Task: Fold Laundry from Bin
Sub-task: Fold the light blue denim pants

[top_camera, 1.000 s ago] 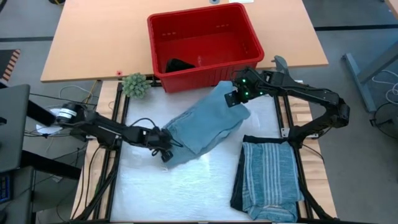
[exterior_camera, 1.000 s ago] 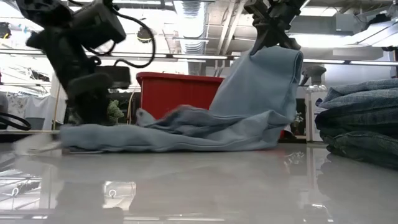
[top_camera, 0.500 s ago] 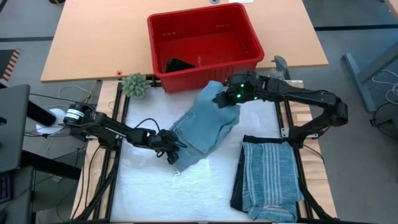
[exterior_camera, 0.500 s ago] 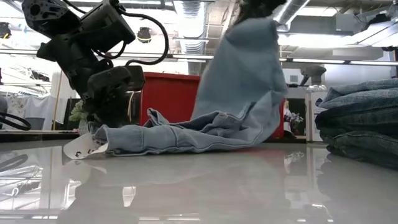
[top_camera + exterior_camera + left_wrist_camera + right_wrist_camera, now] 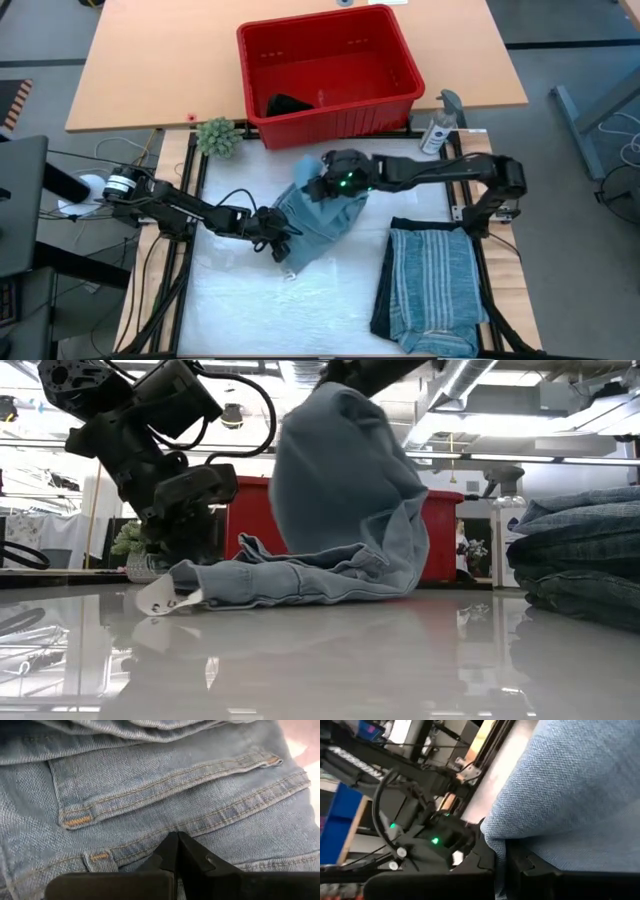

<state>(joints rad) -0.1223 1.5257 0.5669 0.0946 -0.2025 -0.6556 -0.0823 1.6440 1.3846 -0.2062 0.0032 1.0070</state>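
Note:
A light blue denim piece of laundry (image 5: 322, 212) lies in the middle of the table, just in front of the red bin (image 5: 400, 60). A small black item (image 5: 288, 103) lies inside the bin. My left gripper (image 5: 274, 240) is shut on the denim's left end, low at the table. My right gripper (image 5: 322, 187) is shut on the denim's other end and holds it raised above the lying part. In the low view the denim (image 5: 340, 510) arches up from the table to a rounded top just under my right arm. My left gripper pinches the denim at its waistband seam (image 5: 200, 827), beside a belt loop (image 5: 100, 857), between its two shut fingers. It comes slanting down from the table's left. That end lies on the table. My right gripper pinches a rounded fold of the denim (image 5: 492, 832) between its shut fingers, coming from the table's right, slanting down. This end is lifted clear. The cloth hangs from it in a slack curve (image 5: 400, 530) down to the part on the table.
A folded stack with the striped blue-grey shirt (image 5: 432, 285) on top lies at the near right, also seen as the folded stack (image 5: 580, 555) in the low view. A small green plant (image 5: 218, 135) and a spray bottle (image 5: 438, 125) stand beside the bin. A white tag (image 5: 160, 598) sticks out under the denim's left end.
My right gripper has swung toward the table's left, carrying the lifted end of the denim over the lying part toward my left gripper, so the garment folds over itself. My left gripper has stayed shut on the waistband end and pushed it a little toward the right.

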